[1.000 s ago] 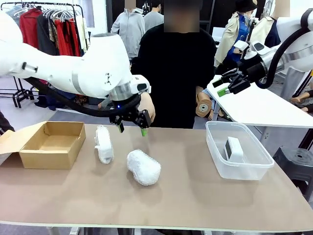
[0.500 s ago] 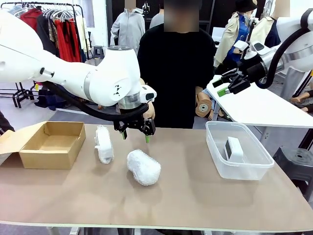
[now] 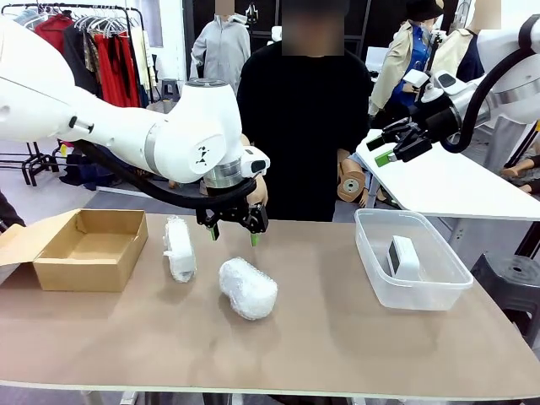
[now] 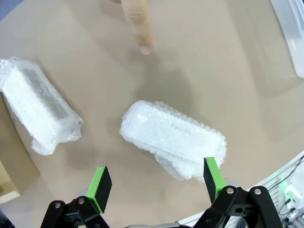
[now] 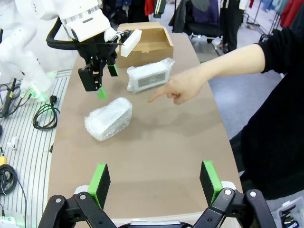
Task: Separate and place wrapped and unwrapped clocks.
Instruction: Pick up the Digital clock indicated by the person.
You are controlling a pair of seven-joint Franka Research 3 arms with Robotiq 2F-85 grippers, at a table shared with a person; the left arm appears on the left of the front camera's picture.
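Gripper of left arm (image 3: 233, 236) hovers, jaws spread, over oval bundle (image 3: 248, 288).

Brown tabletop (image 3: 337, 333): open cardboard box (image 3: 84, 274) far left, slim bubble-wrap roll (image 3: 179, 249) beside it, fat oval bundle (image 3: 248, 288) centre, clear tub (image 3: 422, 297) right.

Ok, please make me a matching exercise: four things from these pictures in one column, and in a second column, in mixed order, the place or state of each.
Column 1
1. bare white clock
2. fat oval bundle
3. slimmer bundle
4. left claw

Column 2
A. on the table, beside the cardboard box
B. open, above the table
C. inside the clear tub
D. on the table, near its middle

Pairs: 1-C, 2-D, 3-A, 4-B
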